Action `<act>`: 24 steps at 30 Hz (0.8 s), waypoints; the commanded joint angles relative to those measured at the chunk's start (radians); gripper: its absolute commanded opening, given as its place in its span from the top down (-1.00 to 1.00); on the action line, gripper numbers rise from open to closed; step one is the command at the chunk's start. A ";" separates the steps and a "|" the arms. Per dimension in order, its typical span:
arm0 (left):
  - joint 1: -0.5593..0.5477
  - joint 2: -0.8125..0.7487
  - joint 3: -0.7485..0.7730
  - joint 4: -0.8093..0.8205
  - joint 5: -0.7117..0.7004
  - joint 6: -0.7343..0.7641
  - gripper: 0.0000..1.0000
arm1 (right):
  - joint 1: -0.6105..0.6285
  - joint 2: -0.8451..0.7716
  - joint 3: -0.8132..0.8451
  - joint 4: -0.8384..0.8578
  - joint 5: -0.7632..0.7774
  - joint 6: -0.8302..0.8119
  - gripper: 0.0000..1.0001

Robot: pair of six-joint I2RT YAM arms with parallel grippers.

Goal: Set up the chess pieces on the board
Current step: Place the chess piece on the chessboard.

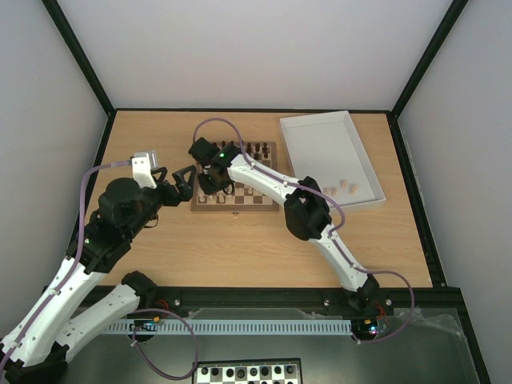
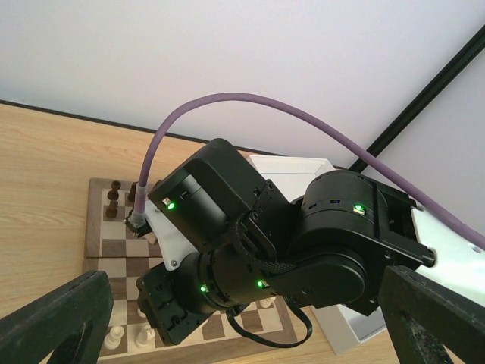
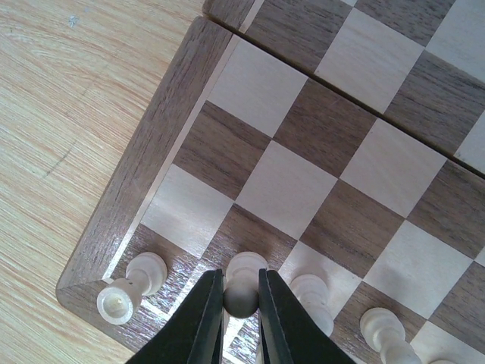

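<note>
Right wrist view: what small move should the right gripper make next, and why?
Probably open the right gripper slightly, then lift straight up: the pale piece between its fingers seems to stand already on a board square, in line with its neighbours.

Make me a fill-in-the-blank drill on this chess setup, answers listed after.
1. The right claw closes around a pale chess piece standing near the board's ____.
2. The left claw hovers beside the board with its jaws wide ____.
3. A few spare pale pieces lie in the white ____ right of the board.
4. The far-row pieces are ____ brown.

Missing words: corner; open; tray; dark.
</note>
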 commanded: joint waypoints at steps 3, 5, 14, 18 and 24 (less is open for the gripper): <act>-0.002 0.003 -0.016 -0.002 -0.009 0.001 -0.99 | 0.008 0.032 0.024 -0.057 -0.004 -0.012 0.70; -0.003 0.004 -0.016 -0.002 -0.010 0.002 -0.99 | 0.009 0.034 0.024 -0.055 -0.005 -0.012 0.69; -0.003 0.011 -0.013 0.002 -0.012 0.003 -0.99 | 0.008 0.030 0.025 -0.049 -0.012 -0.016 0.59; -0.003 0.013 -0.010 0.003 -0.012 0.002 -0.99 | 0.008 0.020 0.027 -0.034 -0.002 -0.011 0.40; -0.002 0.012 0.003 0.007 -0.010 0.006 -0.99 | -0.021 -0.006 0.078 -0.024 0.033 -0.005 -0.14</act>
